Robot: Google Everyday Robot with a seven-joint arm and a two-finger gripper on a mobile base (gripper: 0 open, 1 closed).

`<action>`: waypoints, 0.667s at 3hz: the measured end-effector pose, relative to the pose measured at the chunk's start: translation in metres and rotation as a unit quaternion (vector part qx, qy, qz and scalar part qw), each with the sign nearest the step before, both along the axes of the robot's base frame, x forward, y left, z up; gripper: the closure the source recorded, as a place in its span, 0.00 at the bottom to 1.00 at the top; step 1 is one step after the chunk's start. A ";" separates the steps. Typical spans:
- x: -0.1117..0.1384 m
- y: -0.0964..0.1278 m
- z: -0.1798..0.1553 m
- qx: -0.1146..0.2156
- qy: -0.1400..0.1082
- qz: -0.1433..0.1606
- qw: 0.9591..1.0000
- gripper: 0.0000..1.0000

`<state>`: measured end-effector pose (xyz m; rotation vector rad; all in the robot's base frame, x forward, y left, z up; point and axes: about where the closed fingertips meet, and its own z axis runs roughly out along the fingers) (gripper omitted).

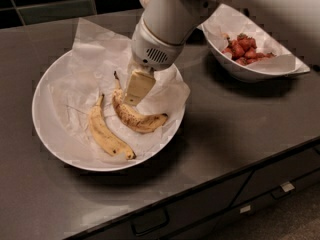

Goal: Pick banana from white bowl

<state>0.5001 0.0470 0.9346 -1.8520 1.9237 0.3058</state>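
Note:
The wide, shallow white bowl (47, 134) lined with crumpled white paper sits at the left of the dark counter. In it lie two bananas. The curved, brown-freckled banana (137, 120) lies at the middle right, its dark stem pointing up and left. A paler, straighter banana (106, 134) lies to its left. My gripper (136, 89) comes down from the upper right on a white arm. Its tan tip hangs right over the stem end of the freckled banana, close to it or touching it.
A smaller, deeper white bowl (260, 70) with red pieces stands at the back right. The counter's front edge runs diagonally across the lower right, with drawer fronts (200, 209) below it. Dark tiles line the wall behind.

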 end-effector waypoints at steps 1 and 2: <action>0.009 0.002 -0.021 -0.021 0.021 -0.011 0.999 0.39; 0.004 0.003 -0.030 -0.060 0.029 -0.031 0.997 0.38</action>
